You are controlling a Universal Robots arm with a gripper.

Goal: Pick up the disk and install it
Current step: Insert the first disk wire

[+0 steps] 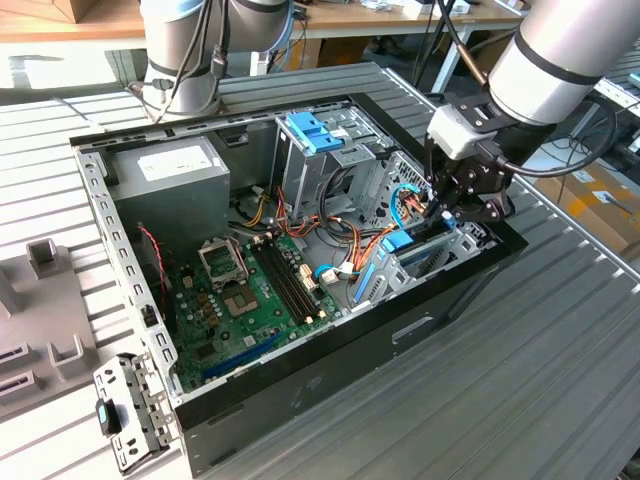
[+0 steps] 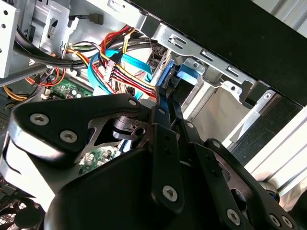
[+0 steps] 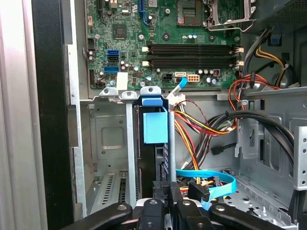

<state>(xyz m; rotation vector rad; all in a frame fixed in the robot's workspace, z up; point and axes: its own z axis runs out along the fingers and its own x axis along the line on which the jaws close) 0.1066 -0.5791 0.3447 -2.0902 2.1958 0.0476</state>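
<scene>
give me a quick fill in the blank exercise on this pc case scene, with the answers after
1. The gripper is down inside the open computer ____.
2. The disk stands on edge in a metal bay, and its plastic rails are coloured ____.
3. The circuit board on the floor of the case is coloured ____.
4. In the exterior view, the grey power supply box with a white label sits toward the exterior view's ____.

Missing words: case; blue; green; left

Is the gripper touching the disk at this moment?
Touching. In the first wrist view the gripper has its fingers closed on the edge of the disk, which stands on edge in the metal drive bay.
</scene>
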